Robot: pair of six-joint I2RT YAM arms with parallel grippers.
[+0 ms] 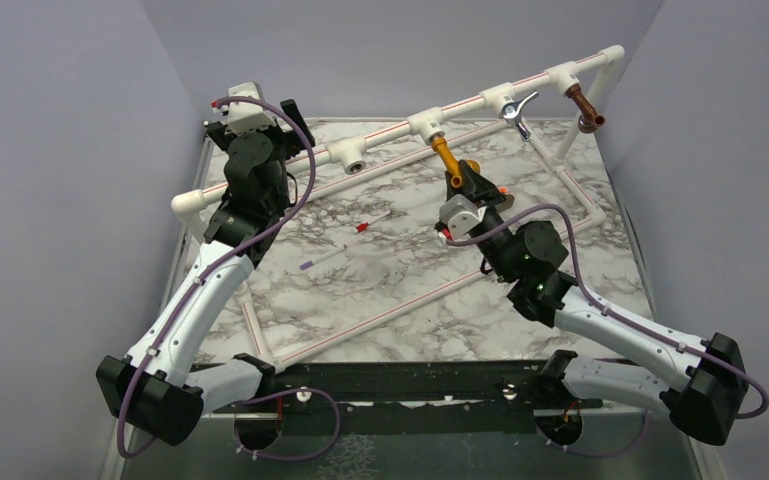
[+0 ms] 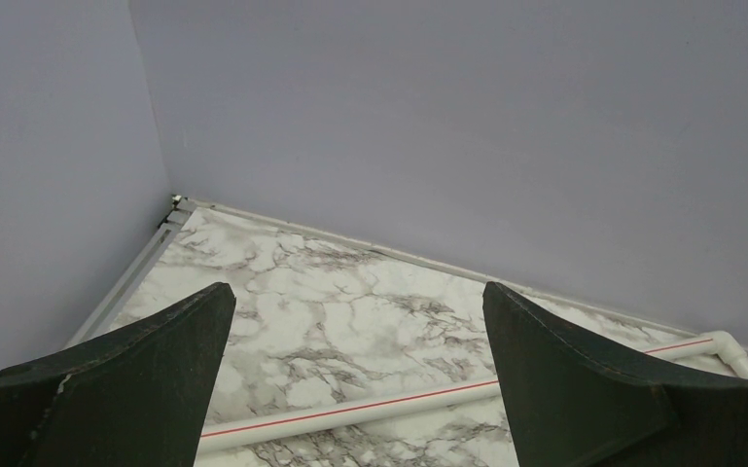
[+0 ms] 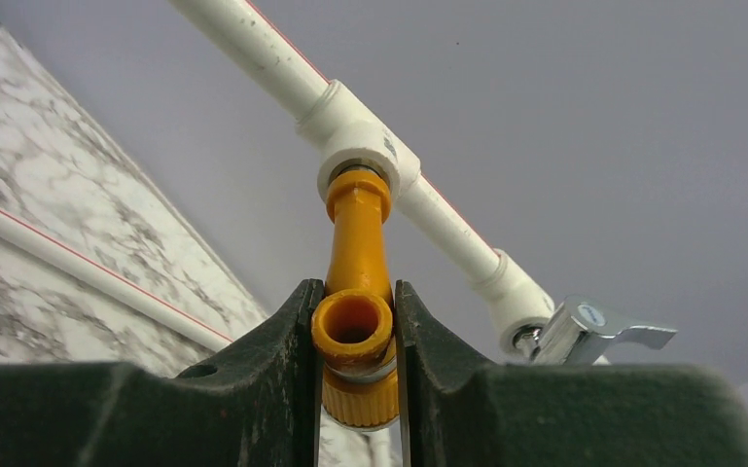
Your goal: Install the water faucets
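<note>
The right tool point(image 3: 355, 326) is clamped on the spout end of the mustard-yellow faucet point(image 3: 357, 233), whose other end sits in a tee point(image 3: 365, 156) at the middle of the raised white pipe rail point(image 1: 460, 105). Further right along that rail the chrome faucet point(image 1: 518, 110) hangs from its own tee, and the copper-brown faucet point(image 1: 585, 108) hangs near the rail's right end. The left tool point(image 2: 358, 302) hovers near the rail's left end with its fingers wide apart and nothing between them, above the marbled surface point(image 2: 331, 321).
</note>
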